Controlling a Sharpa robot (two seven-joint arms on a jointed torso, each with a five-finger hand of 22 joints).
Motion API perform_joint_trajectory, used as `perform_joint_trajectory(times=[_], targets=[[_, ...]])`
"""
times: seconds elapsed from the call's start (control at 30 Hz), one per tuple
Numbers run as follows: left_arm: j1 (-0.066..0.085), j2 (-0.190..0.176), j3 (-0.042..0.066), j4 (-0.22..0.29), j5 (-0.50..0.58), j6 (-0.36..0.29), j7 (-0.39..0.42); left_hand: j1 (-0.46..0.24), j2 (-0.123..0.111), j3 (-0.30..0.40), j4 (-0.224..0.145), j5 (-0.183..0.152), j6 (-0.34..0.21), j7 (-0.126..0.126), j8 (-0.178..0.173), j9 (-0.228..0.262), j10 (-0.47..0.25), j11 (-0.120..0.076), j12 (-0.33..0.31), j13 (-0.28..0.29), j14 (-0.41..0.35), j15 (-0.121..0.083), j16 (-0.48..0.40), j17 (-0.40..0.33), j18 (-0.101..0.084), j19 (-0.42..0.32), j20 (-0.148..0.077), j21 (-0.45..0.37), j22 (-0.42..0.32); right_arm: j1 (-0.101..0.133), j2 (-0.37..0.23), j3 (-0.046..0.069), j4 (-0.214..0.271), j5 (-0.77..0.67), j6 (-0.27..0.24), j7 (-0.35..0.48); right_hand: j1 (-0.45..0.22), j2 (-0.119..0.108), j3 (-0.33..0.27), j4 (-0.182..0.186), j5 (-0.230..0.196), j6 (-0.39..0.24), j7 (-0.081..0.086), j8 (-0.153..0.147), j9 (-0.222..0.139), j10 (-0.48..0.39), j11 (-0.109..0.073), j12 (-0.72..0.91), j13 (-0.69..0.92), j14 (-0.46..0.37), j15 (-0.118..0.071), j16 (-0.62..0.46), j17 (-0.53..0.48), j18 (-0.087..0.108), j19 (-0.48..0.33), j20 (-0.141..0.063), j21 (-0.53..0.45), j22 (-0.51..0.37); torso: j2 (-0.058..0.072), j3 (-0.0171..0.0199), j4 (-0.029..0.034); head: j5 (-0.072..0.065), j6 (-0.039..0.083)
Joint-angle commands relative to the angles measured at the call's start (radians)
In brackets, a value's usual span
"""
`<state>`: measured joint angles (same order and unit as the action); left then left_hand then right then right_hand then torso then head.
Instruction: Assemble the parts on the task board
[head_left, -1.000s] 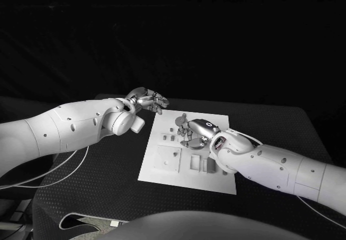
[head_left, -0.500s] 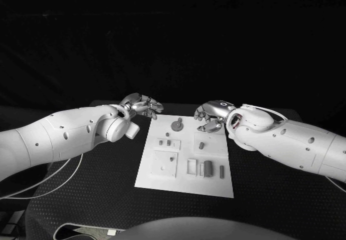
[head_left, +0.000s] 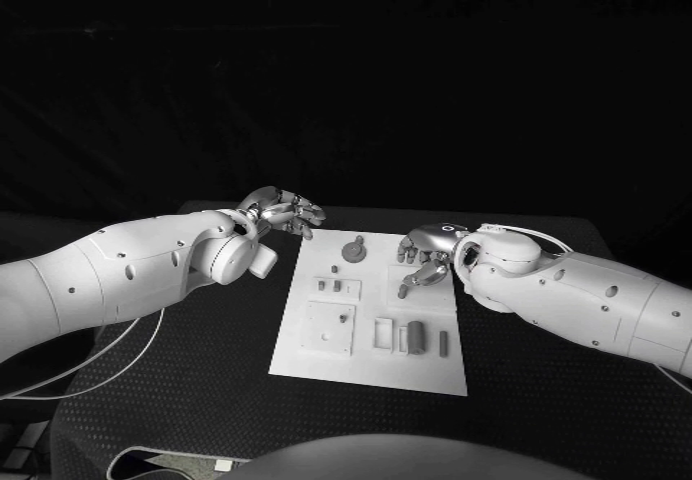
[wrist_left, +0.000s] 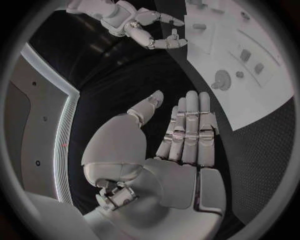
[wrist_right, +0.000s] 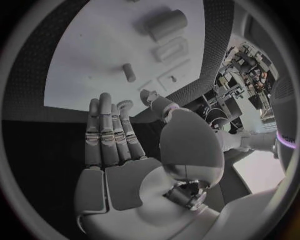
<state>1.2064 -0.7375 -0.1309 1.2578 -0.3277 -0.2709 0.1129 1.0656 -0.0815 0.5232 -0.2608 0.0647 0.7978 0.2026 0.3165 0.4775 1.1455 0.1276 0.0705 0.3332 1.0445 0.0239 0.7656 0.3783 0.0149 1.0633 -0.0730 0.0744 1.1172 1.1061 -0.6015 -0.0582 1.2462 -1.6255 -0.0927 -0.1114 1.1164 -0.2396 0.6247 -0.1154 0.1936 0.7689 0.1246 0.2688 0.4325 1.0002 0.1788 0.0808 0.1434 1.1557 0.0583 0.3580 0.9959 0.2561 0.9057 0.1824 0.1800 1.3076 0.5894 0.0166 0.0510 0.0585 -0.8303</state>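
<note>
The board (head_left: 320, 352) lies at table centre with grey parts (head_left: 415, 336) on it, a round knob (head_left: 353, 251) toward its 12 o'clock end. The left hand (head_left: 286, 211) hovers off the board's 11 o'clock corner, empty, fingers straight and side by side. The right hand (head_left: 426, 252) sits over the 1 o'clock edge, empty, fingers extended.
</note>
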Motion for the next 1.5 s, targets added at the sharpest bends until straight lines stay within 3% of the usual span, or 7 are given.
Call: perform_joint_trajectory(times=[0.03, 0.37, 0.47, 0.7, 0.93, 1.07, 1.5], targets=[[0.001, 0.0, 0.001, 0.0, 0.006, 0.012, 0.015, -0.005, -0.005, -0.004, 0.0, 0.003, -0.009, -0.001, 0.003, -0.001, -0.008, -0.001, -0.001, 0.001, 0.007, 0.002, -0.007, 0.001, 0.004, 0.004, 0.001, -0.005, -0.002, -0.013, 0.014, -0.002, -0.012, -0.005, 0.015, 0.02, 0.009, -0.003, 0.0, 0.008, -0.006, -0.007, 0.003, 0.005, 0.0, -0.003, -0.004, 0.001, -0.001, 0.004, 0.005, 0.006, 0.002, 0.005, -0.001, 0.0, 0.007, 0.025, 0.0, -0.0004, 0.0003, 0.001, -0.001], [0.001, 0.004, 0.001, -0.002, 0.006, 0.014, 0.016, -0.005, -0.005, -0.004, 0.001, 0.003, -0.009, -0.001, 0.004, -0.001, -0.008, -0.001, -0.001, 0.001, 0.007, 0.002, -0.008, 0.002, 0.004, 0.004, 0.001, -0.005, -0.002, -0.03, 0.036, -0.012, -0.043, -0.018, 0.029, 0.026, 0.027, 0.017, -0.012, -0.005, -0.006, -0.001, 0.013, 0.019, 0.004, 0.02, -0.011, 0.016, 0.0, 0.008, -0.002, 0.013, 0.005, 0.006, 0.002, -0.002, 0.015, 0.025, 0.0, -0.0011, 0.0009, -0.001, -0.005], [0.001, 0.004, 0.001, -0.002, 0.006, 0.013, 0.015, -0.005, -0.005, -0.004, 0.001, 0.003, -0.009, -0.001, 0.004, -0.001, -0.008, -0.001, -0.001, 0.001, 0.007, 0.002, -0.008, 0.003, 0.004, 0.004, 0.001, -0.005, -0.002, -0.033, 0.039, -0.016, -0.054, -0.024, 0.039, 0.024, 0.036, 0.041, -0.02, -0.025, -0.006, 0.011, 0.023, 0.031, 0.007, 0.025, -0.013, 0.02, -0.001, 0.008, -0.003, 0.015, 0.005, 0.005, 0.001, -0.002, 0.017, 0.024, 0.0, -0.0016, 0.0002, 0.0, -0.006], [0.001, 0.003, 0.001, -0.002, 0.006, 0.013, 0.015, -0.005, -0.005, -0.004, 0.001, 0.003, -0.009, -0.001, 0.004, -0.001, -0.008, -0.001, -0.001, 0.001, 0.007, 0.002, -0.008, 0.003, 0.004, 0.004, 0.001, -0.005, -0.002, -0.042, 0.041, -0.021, -0.054, -0.029, 0.054, 0.027, 0.035, 0.066, -0.029, -0.06, -0.004, 0.038, 0.035, 0.049, 0.01, 0.063, -0.026, 0.043, 0.006, 0.021, -0.016, 0.024, 0.006, 0.006, 0.014, -0.006, 0.026, 0.024, 0.0, -0.0015, -0.0002, 0.002, -0.008], [0.001, 0.003, 0.001, -0.003, 0.006, 0.013, 0.015, -0.005, -0.004, -0.004, 0.001, 0.003, -0.009, -0.001, 0.004, -0.002, -0.008, -0.001, -0.001, 0.001, 0.007, 0.003, -0.009, 0.004, 0.004, 0.004, 0.001, -0.005, -0.002, -0.046, 0.046, -0.022, -0.061, -0.039, 0.025, 0.025, 0.033, 0.114, -0.022, -0.104, -0.003, 0.087, 0.048, 0.072, 0.014, 0.115, -0.048, 0.07, 0.023, 0.051, -0.036, 0.039, 0.01, 0.006, 0.043, -0.016, 0.04, 0.023, 0.0, -0.0017, -0.0003, 0.002, -0.011], [0.001, 0.003, 0.001, -0.002, 0.006, 0.014, 0.015, -0.005, -0.004, -0.004, 0.001, 0.003, -0.009, -0.001, 0.004, -0.002, -0.008, -0.001, -0.001, 0.001, 0.007, 0.003, -0.009, 0.004, 0.004, 0.004, 0.001, -0.005, -0.002, -0.047, 0.049, -0.023, -0.066, -0.039, 0.024, 0.026, 0.03, 0.142, -0.018, -0.12, -0.004, 0.1, 0.044, 0.077, 0.015, 0.133, -0.055, 0.08, 0.032, 0.057, -0.042, 0.041, 0.01, 0.006, 0.048, -0.017, 0.041, 0.022, 0.0, -0.0015, -0.0003, 0.002, -0.012], [0.001, 0.005, 0.001, -0.003, 0.006, 0.015, 0.013, -0.006, -0.004, -0.004, 0.002, 0.003, -0.01, -0.001, 0.005, -0.002, -0.008, -0.001, -0.001, 0.001, 0.007, 0.003, -0.01, 0.006, 0.004, 0.004, 0.001, -0.005, -0.003, -0.053, 0.069, -0.026, -0.091, -0.044, -0.003, 0.022, 0.014, 0.171, -0.011, -0.134, -0.003, 0.125, 0.034, 0.086, 0.019, 0.158, -0.065, 0.091, 0.047, 0.071, -0.05, 0.046, 0.011, 0.006, 0.061, -0.022, 0.046, 0.022, 0.0, -0.0018, -0.0004, 0.001, -0.014]])
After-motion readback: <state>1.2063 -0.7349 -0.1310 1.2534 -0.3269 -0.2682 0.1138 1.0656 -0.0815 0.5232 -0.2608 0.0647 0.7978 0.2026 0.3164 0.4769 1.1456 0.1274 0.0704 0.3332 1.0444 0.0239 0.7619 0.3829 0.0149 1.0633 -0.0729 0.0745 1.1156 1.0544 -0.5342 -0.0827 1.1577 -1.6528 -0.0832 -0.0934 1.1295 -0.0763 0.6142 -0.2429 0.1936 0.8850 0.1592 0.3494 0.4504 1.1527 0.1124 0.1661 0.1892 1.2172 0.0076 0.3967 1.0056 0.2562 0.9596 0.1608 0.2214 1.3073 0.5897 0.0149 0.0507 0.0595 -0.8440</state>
